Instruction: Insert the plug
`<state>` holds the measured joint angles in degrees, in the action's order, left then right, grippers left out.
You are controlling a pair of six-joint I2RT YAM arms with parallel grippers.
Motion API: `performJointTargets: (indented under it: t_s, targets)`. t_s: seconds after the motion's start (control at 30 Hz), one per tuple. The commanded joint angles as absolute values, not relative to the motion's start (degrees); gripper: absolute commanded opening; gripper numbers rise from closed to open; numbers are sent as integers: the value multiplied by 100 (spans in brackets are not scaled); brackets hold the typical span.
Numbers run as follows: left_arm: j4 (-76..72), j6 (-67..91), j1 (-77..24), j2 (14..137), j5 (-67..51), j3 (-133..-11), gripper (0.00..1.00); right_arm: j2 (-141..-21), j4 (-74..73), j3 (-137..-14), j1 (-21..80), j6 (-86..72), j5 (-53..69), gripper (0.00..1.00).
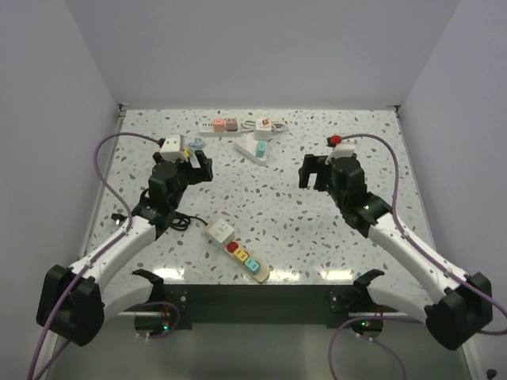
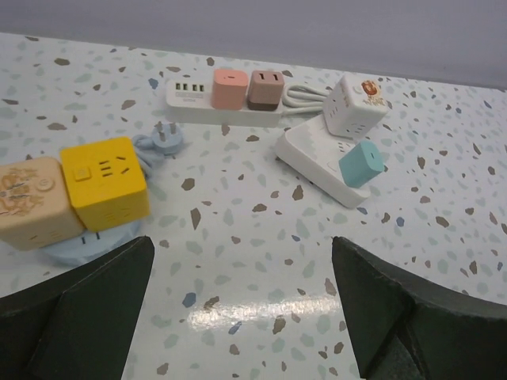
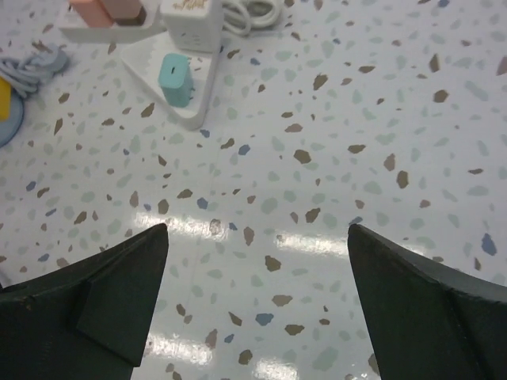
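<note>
A loose pale-blue plug (image 2: 164, 138) with bare prongs lies on its coiled cable, next to a yellow cube socket (image 2: 104, 183) and a beige cube (image 2: 28, 203). My left gripper (image 2: 242, 261) is open and empty, hovering just short of them; in the top view it (image 1: 196, 168) is at the left. A white power strip (image 2: 315, 153) carries a teal adapter (image 2: 360, 164). My right gripper (image 3: 257, 253) is open and empty over bare table, with the teal adapter (image 3: 175, 79) ahead to its left. In the top view the right gripper (image 1: 314, 172) is at the right.
A long white strip (image 2: 191, 104) at the back holds a pink adapter (image 2: 230, 89) and a brown one (image 2: 266, 89). A white cube with a lion picture (image 2: 358, 104) stands behind the teal adapter. Another strip (image 1: 238, 250) with coloured adapters lies near the front edge. Walls close in three sides.
</note>
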<state>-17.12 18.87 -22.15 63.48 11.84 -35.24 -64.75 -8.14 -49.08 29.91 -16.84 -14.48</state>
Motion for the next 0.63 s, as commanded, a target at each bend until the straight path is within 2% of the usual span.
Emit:
performJointTargets:
  t_s: [0.0,0.07,0.27,0.6]
  targets:
    - [-758,1846,-2197,5794,2046,-3841,100,-5408,-606,-4195,2936,-1669,-2520,98]
    - [-616,1846,-2189,5617,2170,-3858,100,-4733,-703,-3982,2953,-1687,-2785,98]
    - [-282,1802,-2206,5282,2329,-3998,100,-3728,-1054,-3771,2944,-1644,-3445,98]
    - [-290,1670,-2206,5229,2303,-4034,100,-3568,-1248,-3814,2944,-1573,-3480,98]
